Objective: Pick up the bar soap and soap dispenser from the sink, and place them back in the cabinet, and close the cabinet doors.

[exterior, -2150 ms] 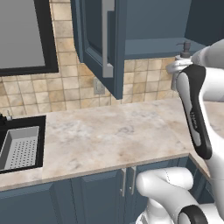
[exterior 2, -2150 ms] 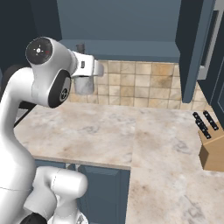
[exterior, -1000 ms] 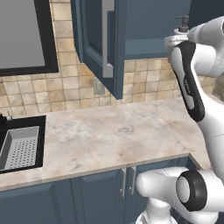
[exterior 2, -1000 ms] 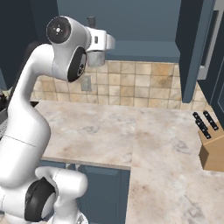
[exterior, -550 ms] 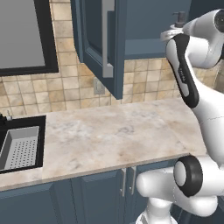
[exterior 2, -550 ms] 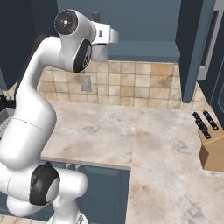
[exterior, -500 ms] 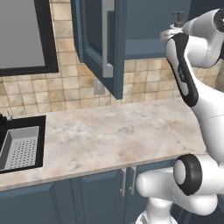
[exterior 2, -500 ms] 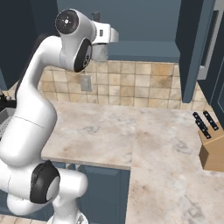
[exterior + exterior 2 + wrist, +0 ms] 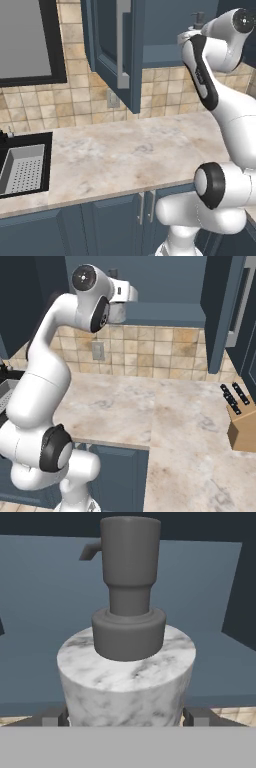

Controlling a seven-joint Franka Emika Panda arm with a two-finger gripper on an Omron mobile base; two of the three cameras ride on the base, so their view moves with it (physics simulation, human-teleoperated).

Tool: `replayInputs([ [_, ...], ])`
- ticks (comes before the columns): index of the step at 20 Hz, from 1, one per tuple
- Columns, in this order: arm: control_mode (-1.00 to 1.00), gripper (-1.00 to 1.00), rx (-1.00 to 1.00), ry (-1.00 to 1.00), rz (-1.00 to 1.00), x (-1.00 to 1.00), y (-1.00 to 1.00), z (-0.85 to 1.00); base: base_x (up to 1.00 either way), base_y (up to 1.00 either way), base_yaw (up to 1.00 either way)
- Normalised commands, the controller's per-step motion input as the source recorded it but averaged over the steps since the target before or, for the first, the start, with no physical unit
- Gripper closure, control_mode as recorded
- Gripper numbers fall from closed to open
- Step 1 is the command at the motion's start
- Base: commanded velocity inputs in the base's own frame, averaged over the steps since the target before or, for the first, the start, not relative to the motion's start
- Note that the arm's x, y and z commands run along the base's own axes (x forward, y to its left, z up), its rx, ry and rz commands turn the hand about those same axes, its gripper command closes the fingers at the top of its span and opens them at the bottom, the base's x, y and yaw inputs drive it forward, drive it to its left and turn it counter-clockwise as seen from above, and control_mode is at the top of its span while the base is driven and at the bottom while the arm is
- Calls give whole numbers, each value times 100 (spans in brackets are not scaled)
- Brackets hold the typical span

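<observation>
- The sink (image 9: 30, 150) sits at the left end of the counter (image 9: 130, 150), with a grey tray (image 9: 22, 167) inside it
- A cabinet door (image 9: 117, 50) hangs open above the middle of the counter
- The gripper (image 9: 125, 717) is raised at the front edge of the cabinet (image 9: 165, 286) shelf, its fingers (image 9: 55, 718) clamped on either side of the soap dispenser (image 9: 126, 662), which stands upright
- A knife block (image 9: 240, 426) stands at the counter's right end
</observation>
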Motion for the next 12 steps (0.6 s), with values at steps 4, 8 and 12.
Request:
replayInputs([
  [4,-100,100,0,0,0,21,0,-8,0,0,0],
  [8,-100,100,0,0,0,18,0,-10,0,0,0],
  [12,-100,100,0,0,0,24,0,-10,0,0,0],
])
